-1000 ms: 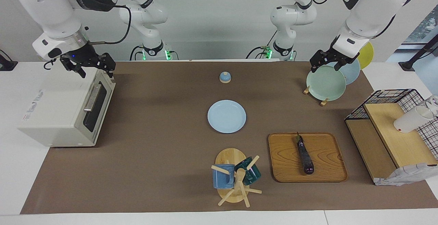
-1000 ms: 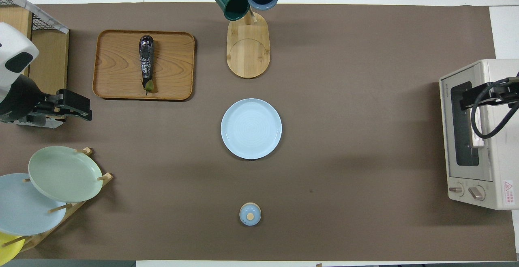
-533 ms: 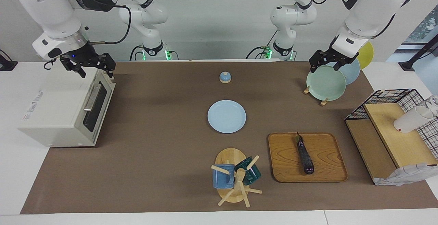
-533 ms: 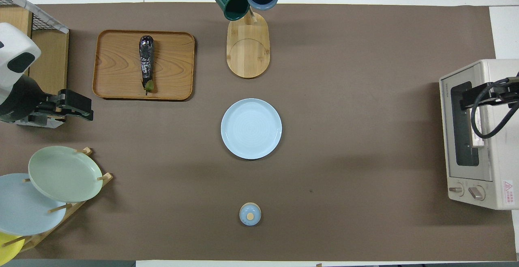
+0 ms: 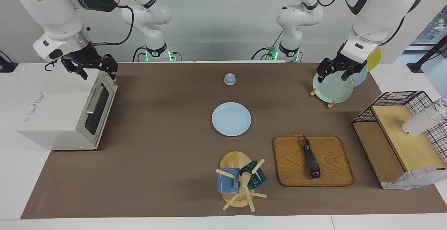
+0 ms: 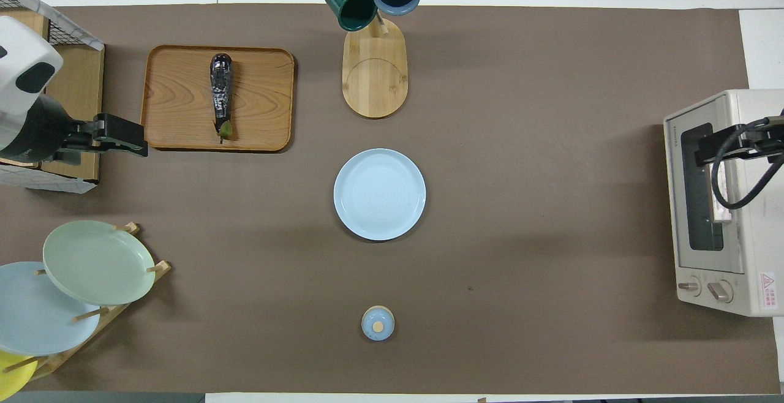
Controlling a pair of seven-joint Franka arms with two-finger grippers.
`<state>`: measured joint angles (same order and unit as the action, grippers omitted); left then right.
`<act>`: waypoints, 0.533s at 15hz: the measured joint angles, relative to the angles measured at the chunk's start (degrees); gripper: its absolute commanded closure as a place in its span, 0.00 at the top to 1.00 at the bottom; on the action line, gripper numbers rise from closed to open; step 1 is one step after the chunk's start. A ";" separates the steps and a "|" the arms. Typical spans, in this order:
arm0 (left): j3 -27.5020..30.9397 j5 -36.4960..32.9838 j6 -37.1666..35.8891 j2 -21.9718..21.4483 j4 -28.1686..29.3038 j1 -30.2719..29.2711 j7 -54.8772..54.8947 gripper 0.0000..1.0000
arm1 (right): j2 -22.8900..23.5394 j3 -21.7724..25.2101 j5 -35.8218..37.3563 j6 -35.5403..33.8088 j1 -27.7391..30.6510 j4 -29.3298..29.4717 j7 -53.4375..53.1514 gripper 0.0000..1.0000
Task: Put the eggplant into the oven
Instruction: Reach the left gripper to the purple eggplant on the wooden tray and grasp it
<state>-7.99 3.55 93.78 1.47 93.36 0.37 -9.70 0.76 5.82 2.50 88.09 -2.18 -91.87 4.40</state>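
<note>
The dark purple eggplant (image 5: 310, 159) (image 6: 220, 92) lies crosswise on a wooden tray (image 5: 335, 174) (image 6: 177, 103), toward the left arm's end of the table. The cream oven (image 5: 59, 114) (image 6: 735, 280) stands at the right arm's end with its glass door closed. My left gripper (image 5: 331, 76) (image 6: 131, 141) hangs open and empty in the air, over the brown mat between the plate rack and the tray. My right gripper (image 5: 99, 74) (image 6: 704, 150) hovers open and empty over the oven's top front edge, above the door handle.
A rack of green, blue and yellow plates (image 5: 331, 87) (image 6: 95, 262) stands beside the left arm. A light blue plate (image 5: 231, 119) lies mid-table, with a small blue knobbed lid (image 5: 229, 79) nearer the robots. A mug tree (image 5: 241, 181) and a wire shelf (image 5: 401, 128) flank the tray.
My left gripper has moved off the plate rack toward the wooden tray and dipped slightly. The right arm has not moved.
</note>
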 measured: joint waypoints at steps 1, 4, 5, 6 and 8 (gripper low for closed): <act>0.00 0.08 0.97 1.49 -0.13 0.00 0.00 1.00 | 0.00 0.00 0.00 0.00 0.00 0.00 0.00 1.00; 0.01 0.11 2.74 8.91 -3.42 0.00 0.00 1.00 | 0.00 0.00 0.00 0.00 0.00 0.00 0.00 1.00; 0.01 0.11 3.92 11.99 -5.16 0.00 0.00 1.00 | 0.00 0.00 0.00 0.00 0.00 0.00 0.00 1.00; 0.00 0.11 5.88 14.97 -6.62 0.00 0.00 1.00 | 0.00 0.00 0.00 0.00 0.00 0.00 0.00 1.00; -0.09 -0.01 10.35 20.24 -8.24 0.09 0.10 1.00 | 0.00 0.00 0.00 0.00 0.00 0.00 0.00 1.00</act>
<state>-8.08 3.54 104.13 21.71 85.12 0.46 -9.60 0.76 5.83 2.50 88.09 -2.18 -91.87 4.40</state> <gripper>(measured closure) 0.000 0.000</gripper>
